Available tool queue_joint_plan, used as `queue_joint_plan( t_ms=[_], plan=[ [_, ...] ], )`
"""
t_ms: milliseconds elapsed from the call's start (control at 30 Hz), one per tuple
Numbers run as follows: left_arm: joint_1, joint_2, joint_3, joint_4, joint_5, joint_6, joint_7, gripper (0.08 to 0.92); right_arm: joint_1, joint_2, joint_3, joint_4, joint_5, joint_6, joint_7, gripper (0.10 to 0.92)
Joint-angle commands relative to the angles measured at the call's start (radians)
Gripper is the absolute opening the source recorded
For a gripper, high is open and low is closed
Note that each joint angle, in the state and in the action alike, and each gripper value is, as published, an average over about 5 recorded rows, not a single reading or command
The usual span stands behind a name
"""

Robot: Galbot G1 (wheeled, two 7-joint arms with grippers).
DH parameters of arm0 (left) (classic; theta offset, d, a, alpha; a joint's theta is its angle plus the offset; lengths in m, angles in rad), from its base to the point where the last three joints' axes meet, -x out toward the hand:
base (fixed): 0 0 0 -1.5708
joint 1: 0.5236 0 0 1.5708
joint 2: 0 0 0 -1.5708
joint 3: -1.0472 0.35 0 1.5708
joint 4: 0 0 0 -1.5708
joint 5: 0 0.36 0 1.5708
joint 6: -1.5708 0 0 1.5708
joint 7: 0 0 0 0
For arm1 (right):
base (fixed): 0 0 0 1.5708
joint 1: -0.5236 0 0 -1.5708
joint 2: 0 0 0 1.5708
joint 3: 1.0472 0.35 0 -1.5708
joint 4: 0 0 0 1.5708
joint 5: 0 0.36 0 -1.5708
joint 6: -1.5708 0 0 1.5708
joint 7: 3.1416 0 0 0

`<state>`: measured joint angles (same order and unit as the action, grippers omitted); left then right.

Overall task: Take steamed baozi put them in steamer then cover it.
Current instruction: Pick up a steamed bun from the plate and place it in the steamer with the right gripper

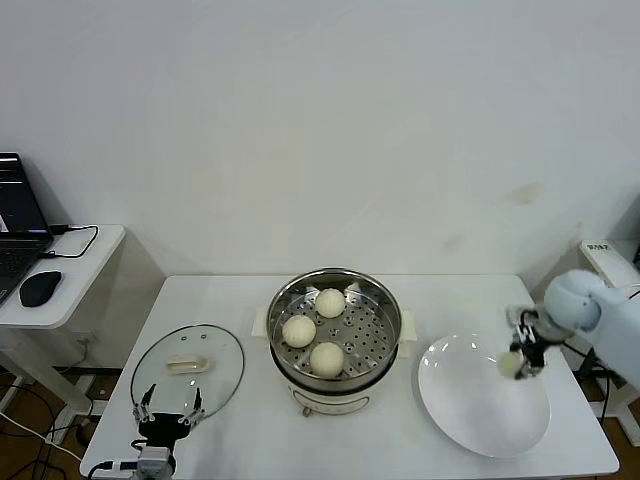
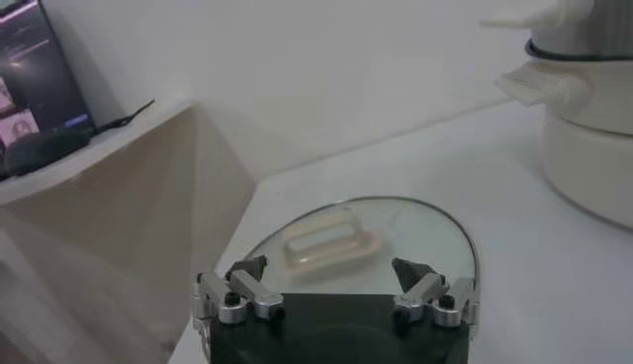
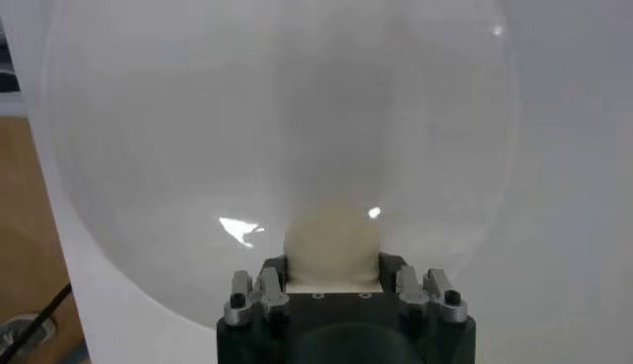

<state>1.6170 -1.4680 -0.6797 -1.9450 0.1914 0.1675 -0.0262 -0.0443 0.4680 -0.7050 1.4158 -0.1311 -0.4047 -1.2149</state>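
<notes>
Right gripper (image 1: pixel 517 364) clamped on a bun (image 3: pixel 331 247) over plate (image 1: pixel 470 420) | steamer (image 1: pixel 335 330) at nine o'clock | left gripper (image 1: pixel 168 412) wide, idle by lid (image 1: pixel 188 365)

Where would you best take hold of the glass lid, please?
By the handle at the centre of the lid, from straight above. The lid lies flat on the table, handle up; its rim offers no purchase, and the open left end effector waits beside it.
</notes>
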Motion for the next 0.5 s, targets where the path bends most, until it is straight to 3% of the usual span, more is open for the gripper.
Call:
queue_joint_plan(
  t_ms=[33, 200, 500],
  plan=[
    [-0.002, 0.007, -0.01, -0.014, 0.001, 0.0, 0.002, 0.823, 0.505, 0.112, -0.201, 0.069, 0.297, -0.101, -0.066, 0.56],
    [-0.009, 0.012, -0.024, -0.035, 0.002, 0.012, 0.014, 0.823, 0.685, 0.281, -0.332, 0.028, 0.429, -0.145, -0.08, 0.56],
    [-0.013, 0.016, -0.04, -0.065, 0.002, 0.025, 0.01, 0.823, 0.728, 0.472, -0.429, -0.034, 0.512, -0.202, -0.082, 0.568]
  ],
)
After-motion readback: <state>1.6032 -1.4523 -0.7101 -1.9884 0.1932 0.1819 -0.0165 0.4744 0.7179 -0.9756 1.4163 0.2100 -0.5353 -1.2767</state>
